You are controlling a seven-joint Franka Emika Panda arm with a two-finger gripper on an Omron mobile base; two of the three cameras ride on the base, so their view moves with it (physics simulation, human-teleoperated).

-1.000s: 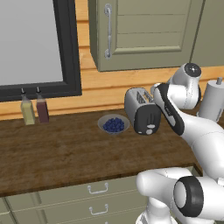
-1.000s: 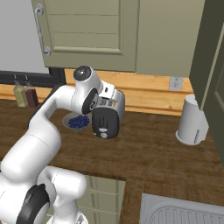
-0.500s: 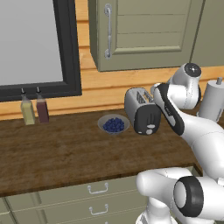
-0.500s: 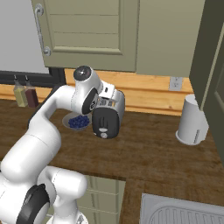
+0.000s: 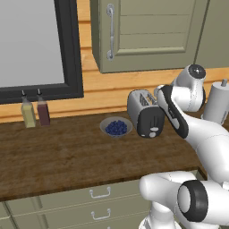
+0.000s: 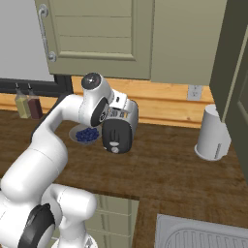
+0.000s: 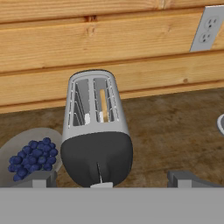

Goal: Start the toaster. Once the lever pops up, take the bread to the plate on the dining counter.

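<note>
The toaster [image 7: 96, 135] is stood on the wooden bench [image 5: 58, 156], just beside a bowl of berries [image 5: 116, 128], with its black end turned toward the arm so that the lever [image 7: 101, 185] can be reached. The bread [image 7: 103, 106] is seen inside one slot. The claw [image 7: 107, 178] is held fully released and empty just above the lever, apparently so that it can be pressed down.

Toaster on wood worktop — arm alongside

Toaster [image 5: 145, 114] stands black end forward, just beside bowl of blueberries [image 5: 116, 128]; white arm [image 5: 179, 114] reaches over it — two bottles [image 5: 36, 113] far left.
</note>
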